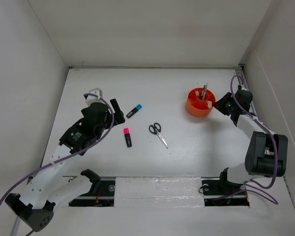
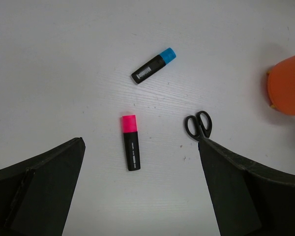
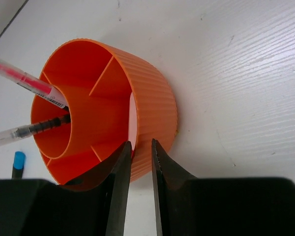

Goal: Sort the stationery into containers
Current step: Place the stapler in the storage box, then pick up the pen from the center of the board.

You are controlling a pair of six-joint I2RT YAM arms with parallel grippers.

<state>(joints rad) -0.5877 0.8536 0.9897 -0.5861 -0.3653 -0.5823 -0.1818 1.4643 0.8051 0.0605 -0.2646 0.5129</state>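
My left hand (image 1: pixel 107 103) hangs spread wide above one pink highlighter (image 2: pixel 130 142), one pair of scissors (image 2: pixel 198 125) and one blue-capped marker (image 2: pixel 154 65), all loose on the table (image 1: pixel 187 147). The highlighter looks next: drop and close. Farther off, my right hand (image 3: pixel 141 143), fingers nearly together, straddles the wall of the one orange tub (image 3: pixel 152 88), which has two pens (image 3: pixel 24 81) in it. Whether it grips, I cannot tell.

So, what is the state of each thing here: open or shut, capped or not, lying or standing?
Round orange ribbed plastic tub: upright, with two pens leaning inside.
Black-handled scissors: closed, lying flat.
Pink-capped black highlighter: capped, lying flat.
Blue-capped black marker: capped, lying flat.
Left gripper: open, empty.
Right gripper: jaws narrowly apart at the tub's wall; grip unclear.
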